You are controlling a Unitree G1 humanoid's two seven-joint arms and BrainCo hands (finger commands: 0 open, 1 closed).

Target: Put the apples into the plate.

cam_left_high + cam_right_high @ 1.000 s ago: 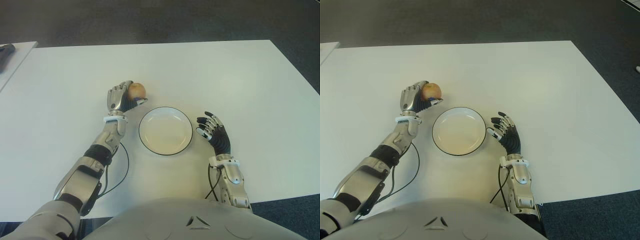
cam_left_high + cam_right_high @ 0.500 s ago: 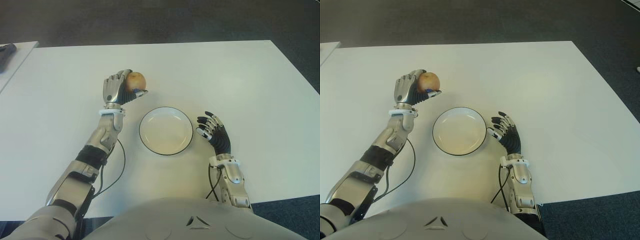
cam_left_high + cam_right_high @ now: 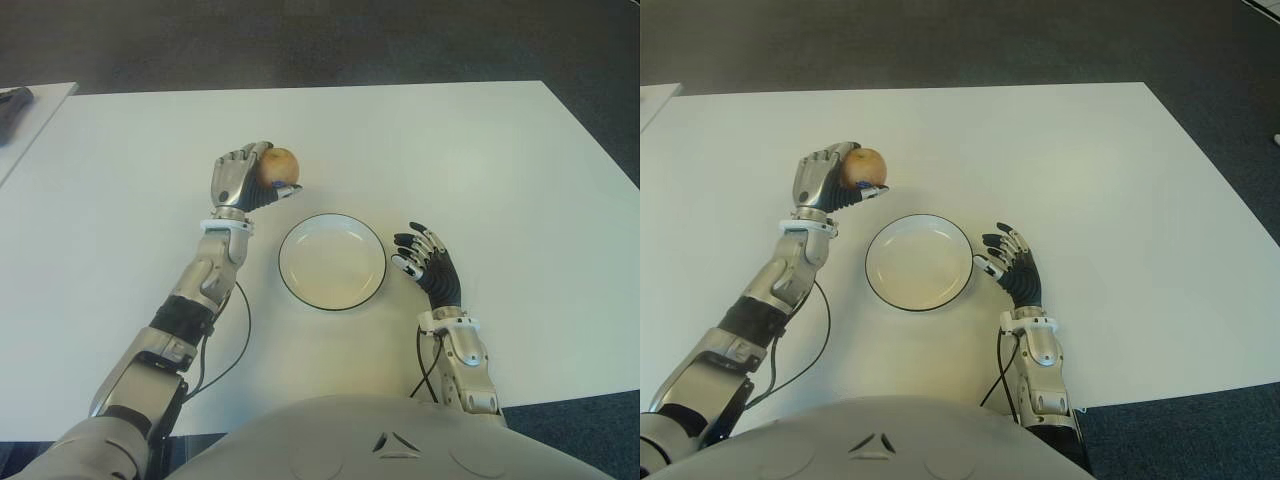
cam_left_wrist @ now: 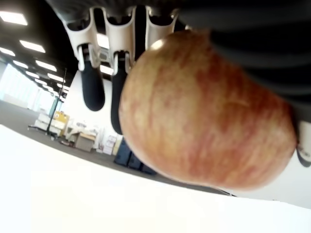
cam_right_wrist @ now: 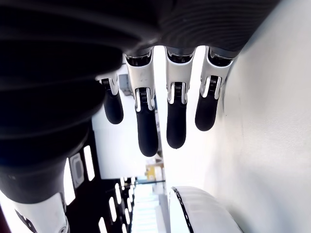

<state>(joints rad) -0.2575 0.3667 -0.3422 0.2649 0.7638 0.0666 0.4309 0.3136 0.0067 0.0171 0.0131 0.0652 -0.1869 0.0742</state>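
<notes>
apple (image 4: 204, 111): yellow-tan skin with reddish-orange streaks and blotches (the streaking shows best in the left wrist view)
plate (image 3: 331, 261): cream-white inside, thin black rim all round
table (image 3: 480, 160): plain white, no pattern
floor (image 3: 300, 40): dark grey beyond the table's far edge, blue-grey past its right edge
left hand (image 3: 240, 181): silver-grey metal back, black finger pads, a white band at the wrist
right hand (image 3: 428, 268): black palm and fingers with white joints, silver-grey wrist
fingers (image 5: 147, 131): white upper links, matte black tips
cable (image 3: 240, 340): black, against the white tabletop near its front edge
</notes>
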